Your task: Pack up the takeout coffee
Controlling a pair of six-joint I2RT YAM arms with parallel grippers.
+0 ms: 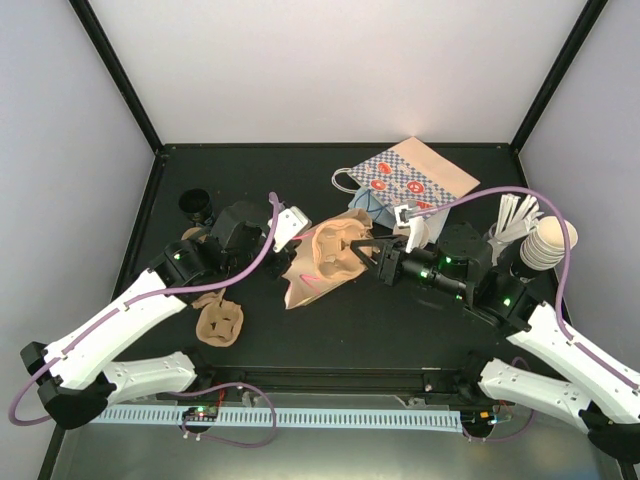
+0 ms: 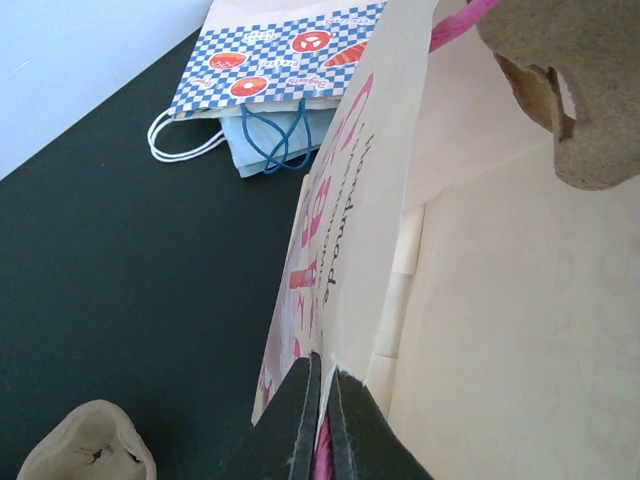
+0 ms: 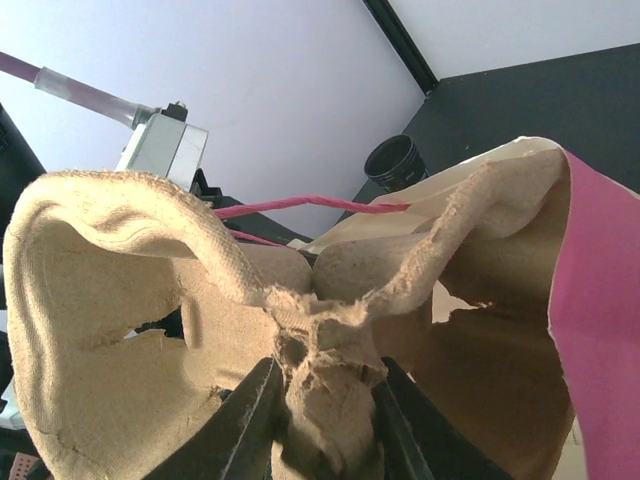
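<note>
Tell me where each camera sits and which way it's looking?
Top camera: high above and behind the arms, looking down on the black table; both arms show, left gripper and right gripper at the pink bag.
Left wrist camera: on the left arm, looking along its shut fingers pinching the bag's edge, towards the checked bag.
Right wrist camera: on the right arm, looking over its fingers clamped on the pulp cup carrier, towards the black cup.
Shared: all three see the pink bag and the carrier.

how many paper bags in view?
3: pink-printed bag at centre, rim pinched by the left gripper; blue-checked bag at the far side; pale blue bag partly under it. Others may be hidden beneath.
</note>
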